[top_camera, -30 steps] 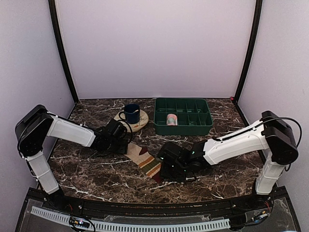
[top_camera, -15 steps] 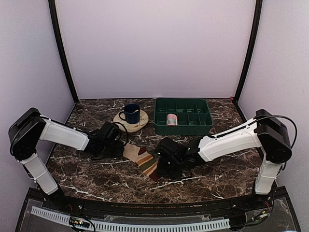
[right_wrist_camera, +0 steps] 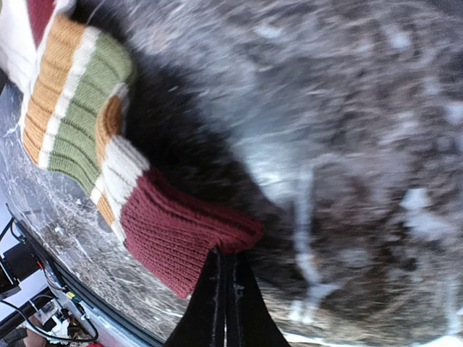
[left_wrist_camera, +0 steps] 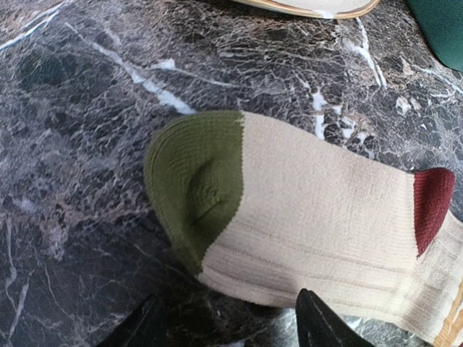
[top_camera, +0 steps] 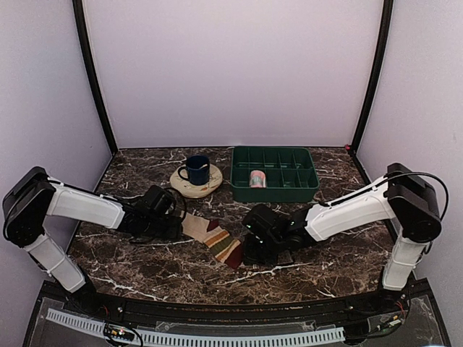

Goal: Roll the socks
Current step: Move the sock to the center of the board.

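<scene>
Pink sock point(top_camera: 256, 178) looks rolled, in tray point(top_camera: 275, 194). Striped sock point(left_wrist_camera: 311, 210) flat, unrolled. My right gripper point(right_wrist_camera: 224, 260) clamped on cuff point(right_wrist_camera: 184, 235); left gripper point(left_wrist_camera: 231, 329) spread, empty.

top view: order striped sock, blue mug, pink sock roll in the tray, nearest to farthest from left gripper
1. striped sock, right at the left gripper tips.
2. blue mug, behind it on the coaster.
3. pink sock roll, farther back right in the green tray.
</scene>
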{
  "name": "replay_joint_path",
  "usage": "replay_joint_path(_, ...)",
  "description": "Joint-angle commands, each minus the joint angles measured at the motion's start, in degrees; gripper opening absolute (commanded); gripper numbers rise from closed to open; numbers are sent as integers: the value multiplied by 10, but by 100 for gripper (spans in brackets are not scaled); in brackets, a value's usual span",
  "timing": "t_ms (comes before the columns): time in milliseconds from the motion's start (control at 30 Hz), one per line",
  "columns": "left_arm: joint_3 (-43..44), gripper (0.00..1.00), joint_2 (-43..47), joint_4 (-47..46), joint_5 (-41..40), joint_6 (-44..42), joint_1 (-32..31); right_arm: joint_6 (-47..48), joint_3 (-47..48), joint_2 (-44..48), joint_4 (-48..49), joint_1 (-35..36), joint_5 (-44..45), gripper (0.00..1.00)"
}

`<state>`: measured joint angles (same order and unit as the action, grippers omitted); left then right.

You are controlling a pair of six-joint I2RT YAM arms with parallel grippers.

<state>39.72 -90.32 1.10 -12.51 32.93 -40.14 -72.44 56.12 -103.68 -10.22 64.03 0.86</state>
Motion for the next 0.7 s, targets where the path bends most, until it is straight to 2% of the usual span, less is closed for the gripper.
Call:
replay_joint_path(0,-16,65,46,46,1,11,-5,24,-35,15,-60,-22,27,0)
replay_joint_path(367,-11,69,112,50,-11,-1,-5,96,-92,100,-102,-108,39,0)
replay_joint_path(500,-5,71,95,53,-39,-7,-5,152,-42,102,-150,-114,39,0)
replay_joint_path(667,10,72,56,48,-72,-17,-4,200,48,71,-212,-72,33,21)
